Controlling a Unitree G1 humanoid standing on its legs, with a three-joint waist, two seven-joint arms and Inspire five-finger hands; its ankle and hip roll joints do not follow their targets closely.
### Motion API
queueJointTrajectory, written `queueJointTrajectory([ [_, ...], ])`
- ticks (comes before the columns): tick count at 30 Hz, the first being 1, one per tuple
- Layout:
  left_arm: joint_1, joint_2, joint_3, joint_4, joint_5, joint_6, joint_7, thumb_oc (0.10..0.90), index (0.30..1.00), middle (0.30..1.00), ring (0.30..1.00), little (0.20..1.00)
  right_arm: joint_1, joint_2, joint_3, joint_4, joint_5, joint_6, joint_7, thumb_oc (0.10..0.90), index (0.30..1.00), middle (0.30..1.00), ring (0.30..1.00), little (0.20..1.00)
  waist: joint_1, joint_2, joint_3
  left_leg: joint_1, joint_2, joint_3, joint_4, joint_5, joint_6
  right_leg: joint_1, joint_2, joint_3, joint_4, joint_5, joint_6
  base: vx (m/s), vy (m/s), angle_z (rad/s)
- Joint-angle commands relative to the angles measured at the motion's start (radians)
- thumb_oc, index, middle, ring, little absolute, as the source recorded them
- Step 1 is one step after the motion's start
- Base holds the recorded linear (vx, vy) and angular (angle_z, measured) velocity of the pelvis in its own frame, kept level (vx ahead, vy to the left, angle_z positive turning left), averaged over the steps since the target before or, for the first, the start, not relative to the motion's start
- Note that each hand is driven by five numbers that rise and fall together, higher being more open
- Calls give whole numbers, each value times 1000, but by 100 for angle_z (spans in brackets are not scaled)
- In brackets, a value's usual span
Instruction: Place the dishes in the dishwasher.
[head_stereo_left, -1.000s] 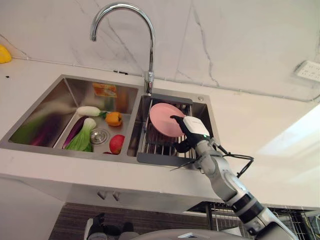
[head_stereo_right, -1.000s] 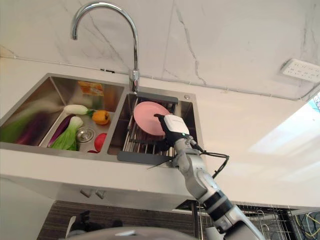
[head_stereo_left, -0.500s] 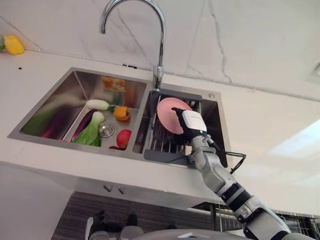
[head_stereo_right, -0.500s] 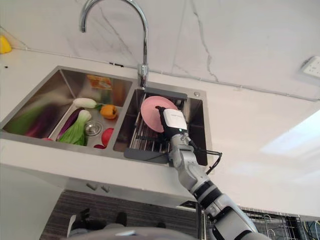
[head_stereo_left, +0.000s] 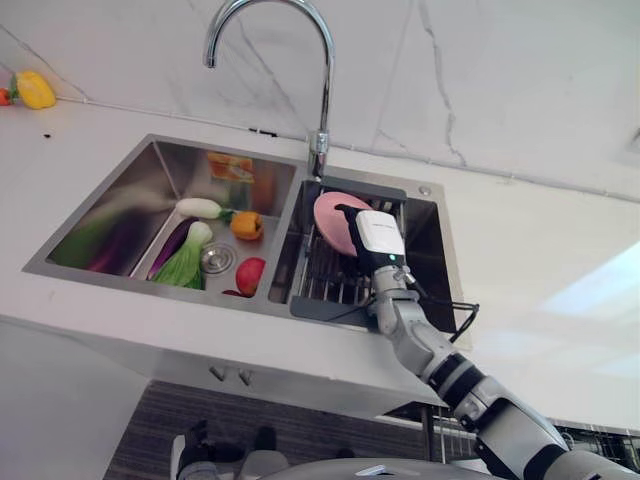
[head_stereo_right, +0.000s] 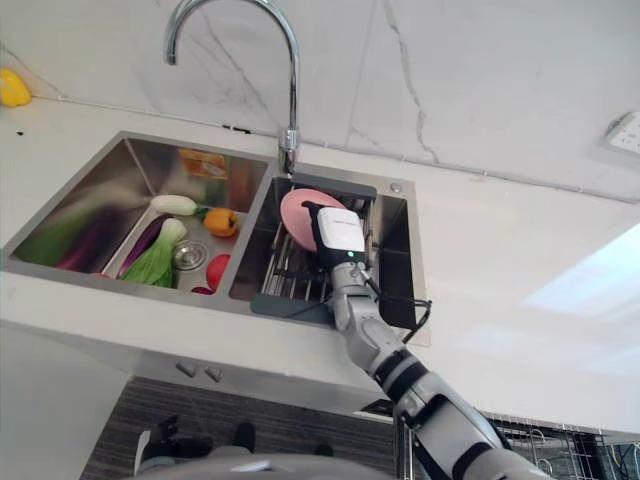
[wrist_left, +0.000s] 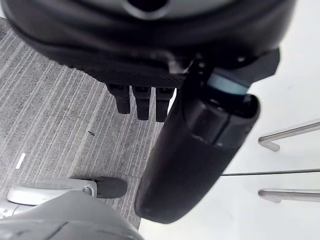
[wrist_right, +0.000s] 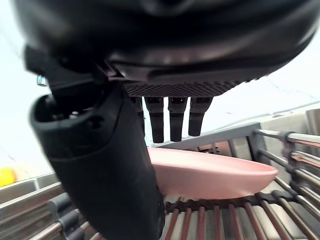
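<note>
One pink plate (head_stereo_left: 338, 222) here, lying nearly flat in the wire rack (head_stereo_left: 322, 283) that sits in the right basin of the sink (head_stereo_left: 112, 196). It rests on the rack's bottom bars, and that leaves its rim open to a grab from the front.

The right hand (head_stereo_right: 338, 232) is right up against the plate. In the right wrist view the thumb (wrist_right: 107, 165) sits on the near side of the plate (wrist_right: 210, 172) and the fingers (wrist_right: 172, 117) hang straight above its rim, so I'd call it a wide, uncurled hand that isn't pinching yet. My guess is it's lining up to clamp the rim between thumb and fingers before lifting the plate out toward the dishwasher.

The left hand (wrist_left: 165, 115) hangs down by the floor, fingers straight, holding nothing.

The left basin holds the veg: one white radish (head_stereo_left: 200, 208), one bok choy (head_stereo_left: 182, 265), one purple eggplant (head_stereo_left: 168, 248), one orange pepper (head_stereo_left: 244, 225) and one red pepper (head_stereo_left: 249, 276). One tap (head_stereo_left: 318, 100) arches over the divider. One yellow pepper (head_stereo_left: 36, 90) sits far off on the counter (head_stereo_left: 530, 250).
</note>
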Motion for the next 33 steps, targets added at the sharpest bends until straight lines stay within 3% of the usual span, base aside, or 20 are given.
queueJointTrajectory([
  [1, -64, -41, -118, 47, -11, -54, 21, 800, 900, 900, 900, 900, -157, 11, -22, 5, -52, -15, -152, 400, 300, 300, 300, 300, 34, 58, -18, 25, 82, 55, 10, -30, -32, -53, -149, 43, 8, -27, 83, -9, -6, 10],
  [11, -76, -40, -114, 58, -20, -61, 26, 800, 900, 900, 900, 900, -173, 12, -2, 14, -59, -21, -203, 400, 300, 300, 300, 300, 33, 60, -15, 27, 84, 57, 10, -28, -34, -48, -150, 41, 8, -26, 84, -2, -1, 4],
  [17, -72, -39, -99, 58, -8, -59, 23, 800, 900, 900, 900, 900, -123, -60, -95, -242, -43, -55, -175, 400, 300, 300, 300, 300, 12, 55, -20, 29, 84, 55, 10, -31, -32, -51, -145, 54, 8, -23, 84, 6, -4, 11],
  [25, -77, -30, -113, 39, 75, -35, -2, 800, 900, 900, 900, 900, -62, -214, -222, -585, -78, -108, -21, 400, 300, 300, 300, 300, -30, 44, -17, 33, 72, 47, 10, -40, -32, -68, -142, 77, 8, -12, 92, -5, 38, 0],
  [30, -99, -26, -187, -22, 165, -8, -59, 800, 900, 900, 900, 900, 42, -324, -354, -774, -122, -126, 26, 400, 300, 300, 300, 300, -113, 27, 30, 29, 44, 59, 10, -64, -27, -126, -144, 121, 10, 16, 99, -68, 127, -32],
  [33, -127, -24, -207, -36, 189, -3, -71, 800, 900, 900, 900, 900, 52, -347, -394, -821, -145, -130, 26, 400, 300, 300, 300, 300, -153, 36, 69, 18, 64, 90, 10, -75, -29, -239, -156, 130, 8, 15, 118, -169, 116, -85],
])
